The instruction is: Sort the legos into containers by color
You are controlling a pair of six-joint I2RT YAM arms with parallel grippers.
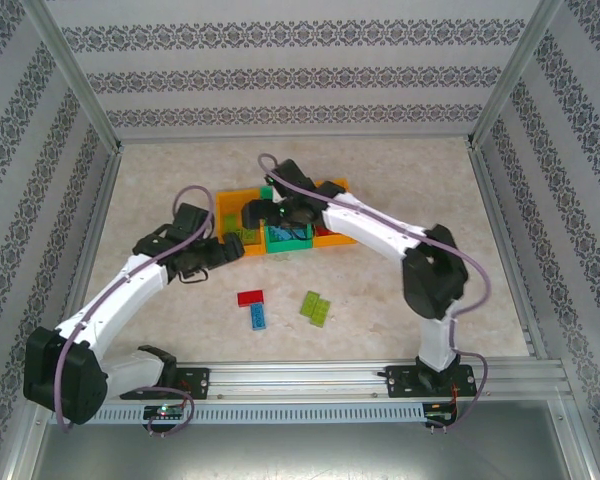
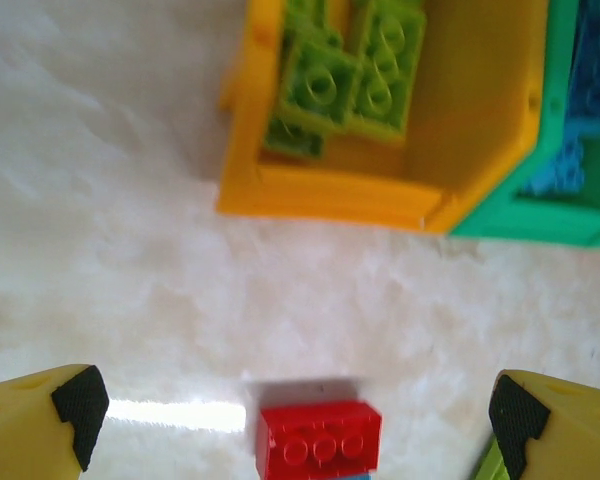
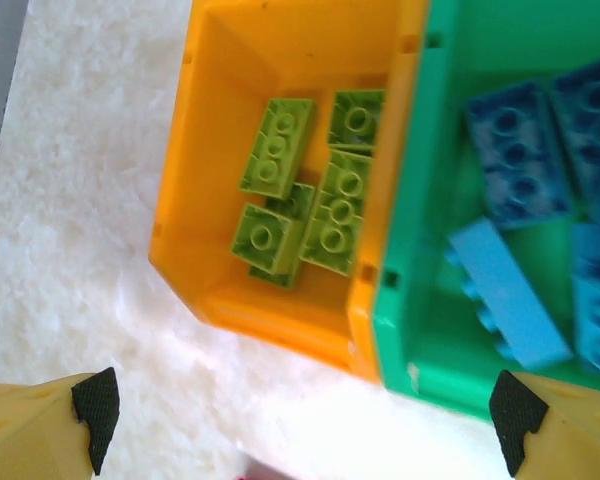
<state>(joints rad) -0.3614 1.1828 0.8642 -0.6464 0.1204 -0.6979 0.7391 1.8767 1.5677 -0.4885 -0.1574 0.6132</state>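
left jaws released, red lego (image 2: 318,437) on the table, right jaws released, seemingly above bins (image 3: 270,318)

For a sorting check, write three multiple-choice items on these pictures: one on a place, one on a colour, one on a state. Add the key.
1. The green bin stands:
A) right against the left orange bin
B) alone at the rail
C) on an arm's base

2. The bricks in the left orange bin are:
A) red
B) lime green
C) blue

3. The left tool is:
A) shut on a brick
B) shut and empty
C) open

Key:
1 A, the right wrist view shows their walls side by side.
2 B, lime bricks lie in it.
3 C, its fingers stand wide apart, and the red brick lies ungripped.
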